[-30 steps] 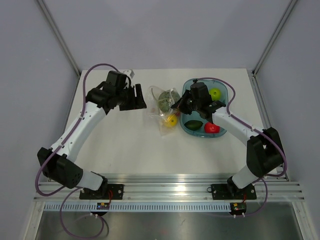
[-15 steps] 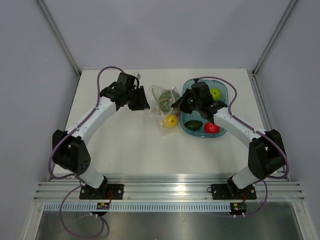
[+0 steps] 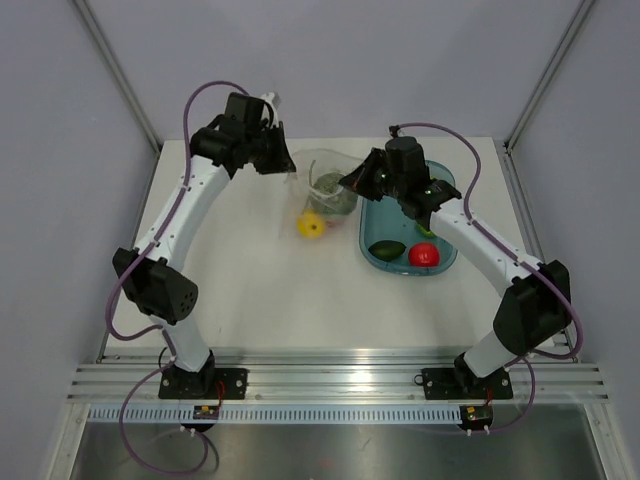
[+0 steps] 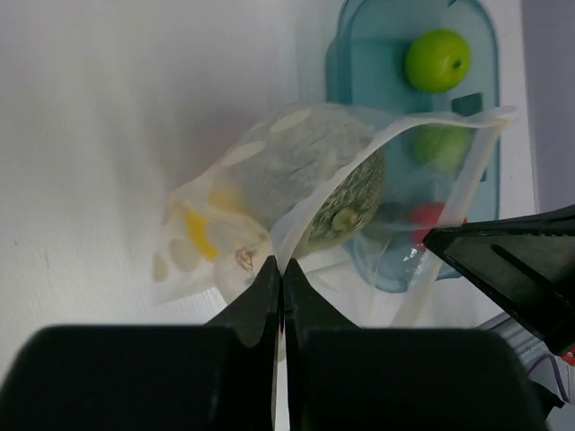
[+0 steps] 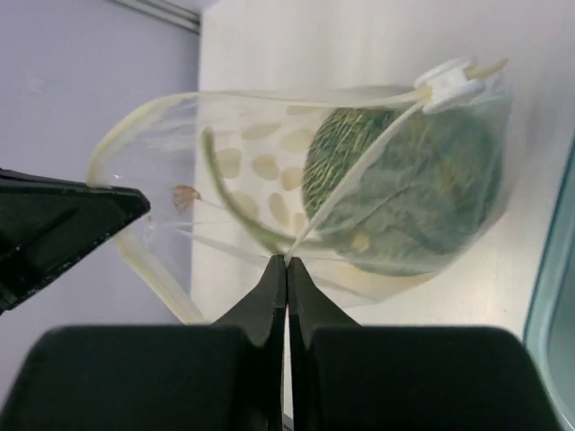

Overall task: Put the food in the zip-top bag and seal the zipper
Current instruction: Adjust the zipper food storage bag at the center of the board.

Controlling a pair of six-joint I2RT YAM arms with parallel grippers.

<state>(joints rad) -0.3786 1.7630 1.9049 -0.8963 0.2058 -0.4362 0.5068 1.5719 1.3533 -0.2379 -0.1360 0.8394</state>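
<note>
The zip-top bag (image 3: 322, 190), clear with cream dots, hangs off the table between both grippers, its mouth pulled open. My left gripper (image 4: 280, 266) is shut on one mouth edge, and my right gripper (image 5: 286, 259) is shut on the opposite edge. From above, the left gripper (image 3: 289, 164) is at the bag's left and the right gripper (image 3: 349, 187) at its right. Inside the bag sit the grey-green ball (image 5: 404, 189) and a yellow piece (image 3: 311, 226). The zipper (image 5: 148, 115) arcs around the open mouth, with a white slider (image 5: 452, 81) at one end.
A translucent blue tray (image 3: 445, 215) lies right of the bag under the right arm. It holds a dark green piece (image 3: 387, 248), a red piece (image 3: 424, 255) and a bright green ball (image 4: 437, 59). Grey walls close in at the back and sides.
The left gripper swung in toward the bag and closed on its mouth edge. Both grippers then lifted the bag off the table and spread its mouth, so the yellow piece now hangs low.
</note>
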